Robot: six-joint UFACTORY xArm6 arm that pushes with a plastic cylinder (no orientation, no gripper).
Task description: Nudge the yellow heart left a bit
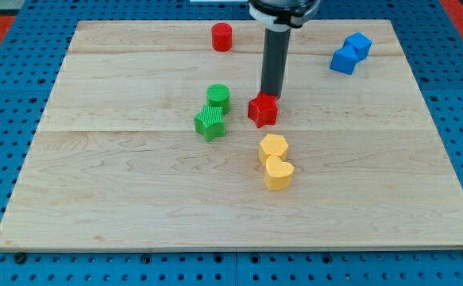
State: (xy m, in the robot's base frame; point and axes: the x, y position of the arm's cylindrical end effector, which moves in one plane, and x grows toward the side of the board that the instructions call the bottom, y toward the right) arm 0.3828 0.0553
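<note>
The yellow heart [279,172] lies on the wooden board [120,199] a little right of centre, toward the view's bottom. A yellow hexagon-like block [273,148] touches it just above. My tip [272,95] stands at the top edge of a red star-like block [263,110], above both yellow blocks and well apart from the heart.
A green cylinder [218,97] and a green star-like block [210,122] sit left of the red star. A red cylinder [221,36] is near the board's top edge. Two blue blocks [350,53] sit at the top right.
</note>
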